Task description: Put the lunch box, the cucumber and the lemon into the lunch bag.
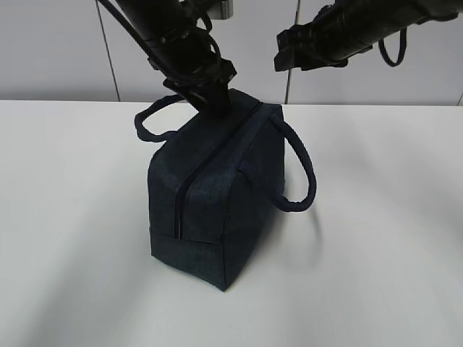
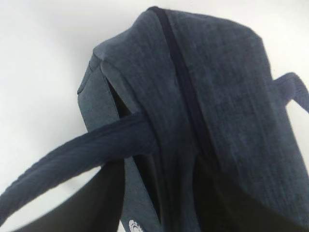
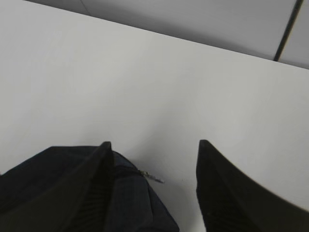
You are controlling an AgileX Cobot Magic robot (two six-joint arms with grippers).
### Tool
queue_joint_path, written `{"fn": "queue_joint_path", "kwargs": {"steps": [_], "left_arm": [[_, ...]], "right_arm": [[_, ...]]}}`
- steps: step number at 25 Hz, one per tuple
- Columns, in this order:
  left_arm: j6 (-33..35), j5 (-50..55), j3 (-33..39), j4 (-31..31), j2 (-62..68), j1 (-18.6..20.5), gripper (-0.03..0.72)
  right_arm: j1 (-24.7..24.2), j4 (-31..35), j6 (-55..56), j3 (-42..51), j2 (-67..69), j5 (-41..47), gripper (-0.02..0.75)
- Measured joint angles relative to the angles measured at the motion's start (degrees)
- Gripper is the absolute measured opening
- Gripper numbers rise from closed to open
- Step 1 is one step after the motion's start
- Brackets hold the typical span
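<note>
Writing unreadable; pale mark near lunch bag (image 1: 217, 195) edge, zipper (image 1: 189, 189) shut.

A plain test bench in a lab or office-like room is suggested. A broad, smooth white table (image 1: 79, 217) is seen, bare of clutter, its far edge set against a wall of pale grey panels (image 1: 51, 50) divided by thin dark vertical seams. Even, diffuse lighting is cast over the surface, with only soft shadows. Two black robot arms, one on the left (image 1: 181, 43) and one on the right (image 1: 354, 29), are seen reaching in from the far side above the table, with cabling looped along them. Only a navy fabric lunch bag (image 1: 217, 202) is placed on the table. No domestic furnishing or kitchen fitting is seen in any view.
</note>
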Motion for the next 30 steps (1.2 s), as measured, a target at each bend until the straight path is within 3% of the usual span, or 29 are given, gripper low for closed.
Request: {"fn": "queue_joint_path", "kwargs": {"steps": [4,14,20,30], "left_arm": [[-2.04,0.0,0.0,1.25,-2.06,-0.08,0.343],[-10.3,0.18,0.41,9.44,-8.83,-0.08,0.344],[-12.18,0.18,7.49,14.46,-14.47,-0.08,0.344],[-13.25,0.32,21.19,17.85,-28.33,0.98,0.344]], "right_arm": [[0.0,-4.81,2.6,-0.21,-2.94,5.97,0.411],[0.0,-16.83,8.1,-0.8,-8.85,23.7,0.411],[0.0,-21.96,11.29,-2.33,-10.58,35.33,0.411],[0.0,-24.4,15.31,-2.25,-15.36,36.67,0.412]]}}
